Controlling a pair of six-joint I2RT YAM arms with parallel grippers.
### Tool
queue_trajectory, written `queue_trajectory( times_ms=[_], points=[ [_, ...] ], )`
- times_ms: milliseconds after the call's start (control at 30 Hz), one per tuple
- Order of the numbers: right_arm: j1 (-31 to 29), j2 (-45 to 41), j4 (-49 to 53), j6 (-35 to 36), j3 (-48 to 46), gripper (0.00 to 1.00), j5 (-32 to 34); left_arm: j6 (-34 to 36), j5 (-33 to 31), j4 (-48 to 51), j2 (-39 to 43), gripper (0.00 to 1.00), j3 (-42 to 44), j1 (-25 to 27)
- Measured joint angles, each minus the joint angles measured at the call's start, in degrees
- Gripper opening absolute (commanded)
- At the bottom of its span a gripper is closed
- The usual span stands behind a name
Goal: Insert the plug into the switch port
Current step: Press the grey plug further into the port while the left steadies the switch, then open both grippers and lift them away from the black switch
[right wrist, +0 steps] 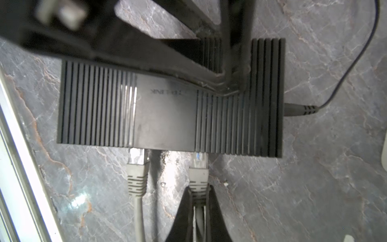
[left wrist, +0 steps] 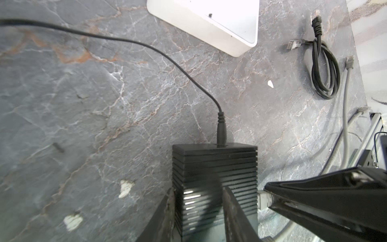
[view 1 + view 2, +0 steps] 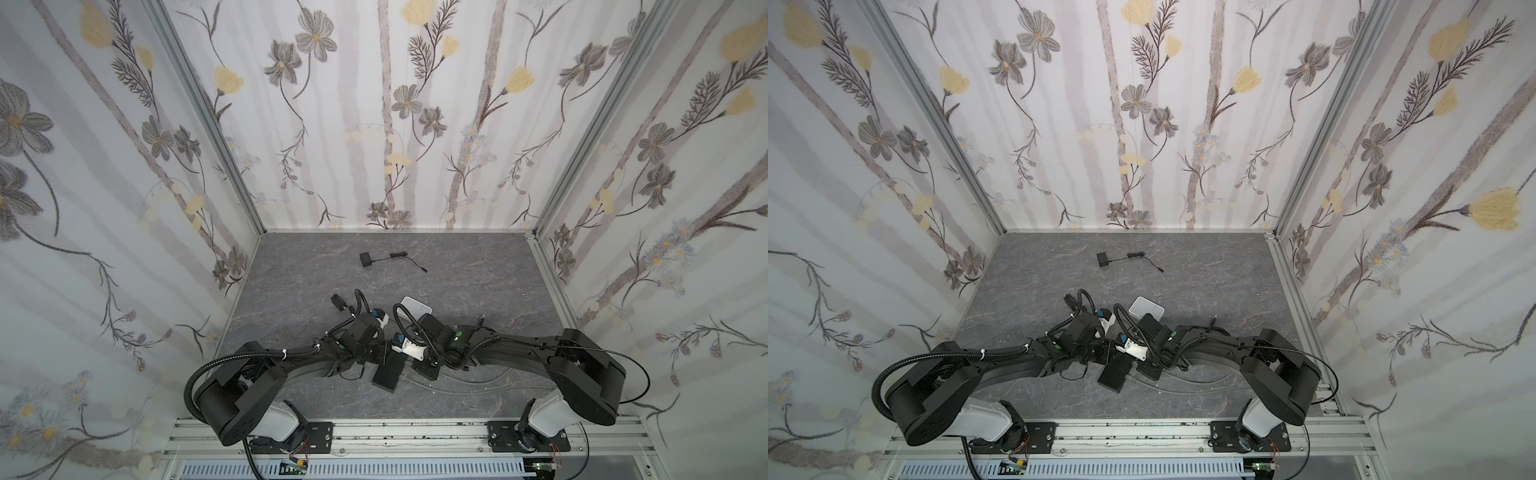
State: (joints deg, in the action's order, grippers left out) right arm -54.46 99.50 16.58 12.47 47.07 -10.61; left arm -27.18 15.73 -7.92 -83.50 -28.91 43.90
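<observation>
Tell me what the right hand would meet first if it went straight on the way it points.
The black switch: the grey plug gripped by the right hand already has its tip at the switch's side face. How far in it sits is unclear.

Your switch (image 1: 167, 109) reads black, its top ribbed in fine parallel grooves with a smooth plain band across the middle. Plug (image 1: 198, 176): pale grey, clear tip, hint of blue inside. Second plug (image 1: 137, 174): same grey. Table (image 2: 83, 104): dark grey marble, white veins, rust streaks. Small box (image 2: 209, 27): white sides, pale grey top. Coiled cable (image 2: 324, 71): black. Walls (image 3: 374, 104): white, grey flowers, yellow blooms.
</observation>
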Motion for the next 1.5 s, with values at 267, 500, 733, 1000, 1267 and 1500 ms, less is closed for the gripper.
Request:
queue_trajectory(
  times_ms=[267, 500, 733, 1000, 1267, 1500],
  points=[
    [0.3, 2.5, 0.3, -0.4, 1.2, 0.00, -1.6, 0.2, -0.5, -0.1, -0.1, 0.36, 0.0, 0.0],
    [-0.2, 0.7, 0.3, -0.4, 1.0, 0.00, -1.4, 0.1, -0.9, 0.7, 1.0, 0.36, 0.3, 0.0],
    [-0.8, -0.4, -1.5, -1.2, -0.7, 0.00, -0.6, -0.2, -0.5, 1.4, 0.8, 0.44, -0.7, 0.1],
    [-1.8, 0.0, -16.0, -3.7, -3.6, 0.00, 3.1, -3.0, -5.7, 21.6, 3.7, 0.93, -9.6, -1.3],
    [-5.0, 3.6, -36.4, -6.6, 0.4, 0.00, 4.8, 0.1, -19.0, 45.9, 22.4, 1.00, -19.3, -7.3],
    [-7.6, 19.7, -24.9, -10.2, 14.9, 0.00, 8.0, -1.1, -20.4, 53.2, 40.0, 1.00, -24.7, -9.5]
  ],
)
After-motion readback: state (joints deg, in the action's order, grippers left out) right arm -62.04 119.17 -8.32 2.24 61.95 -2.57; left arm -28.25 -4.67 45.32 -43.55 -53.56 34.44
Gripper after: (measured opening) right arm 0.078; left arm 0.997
